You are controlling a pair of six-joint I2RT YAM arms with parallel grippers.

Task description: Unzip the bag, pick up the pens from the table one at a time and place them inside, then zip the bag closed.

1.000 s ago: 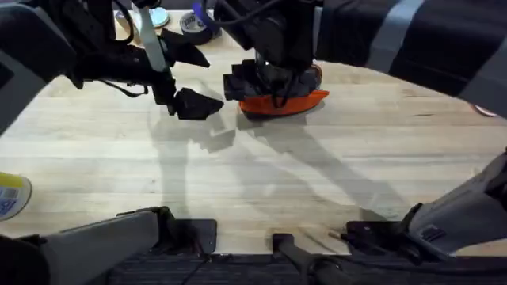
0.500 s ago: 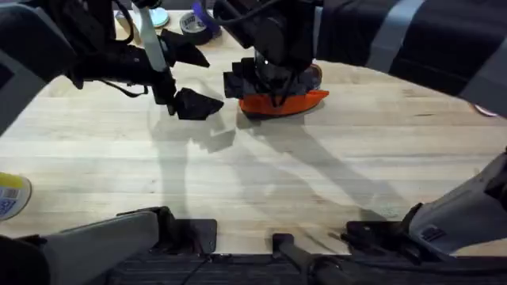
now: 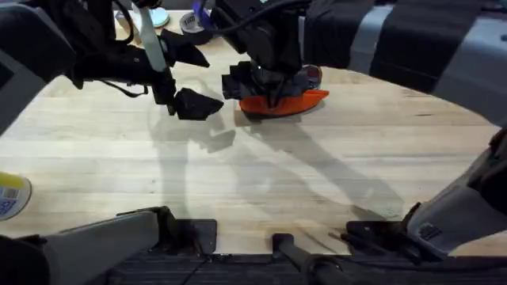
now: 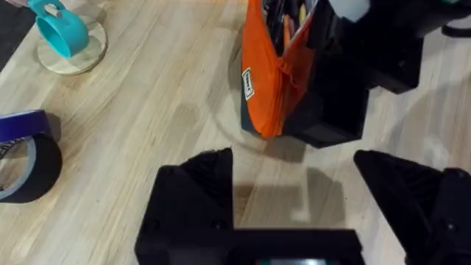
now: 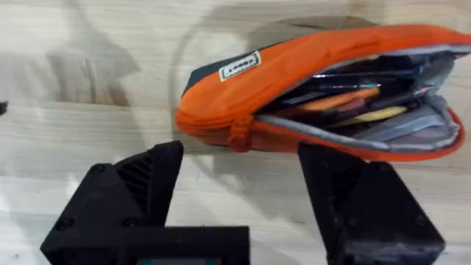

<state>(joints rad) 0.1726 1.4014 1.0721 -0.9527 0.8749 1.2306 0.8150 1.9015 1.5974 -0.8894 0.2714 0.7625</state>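
**Listener:** Wooden table, you said. What is on it, starting from the left?

**Operator:** Pale plank wood, yes, the table [image 3: 261, 182] fills my overhead view. At the far left edge I see a yellow-and-blue roll [image 3: 9, 195]. Moving right, my left gripper [image 3: 188, 77] hangs over the far left part of the table, its two black fingers spread wide apart with nothing between them. Behind it, at the far edge, my left wrist camera shows a roll of dark tape [image 4: 22, 165] and a teal cup [image 4: 60, 28] on a round coaster.

**Listener:** And the bag?

**Operator:** Just right of that gripper, near the table's far middle, stands the bag [image 3: 283, 101], orange with a dark strip. My right gripper [image 3: 265, 83] is directly above it, fingers apart and gripping nothing. From the right wrist camera the bag [image 5: 309, 88] stands upright with the zipper open along most of its length, the mouth gaping. Inside I make out several slim items, dark, orange and yellow; I cannot tell which are the pens.
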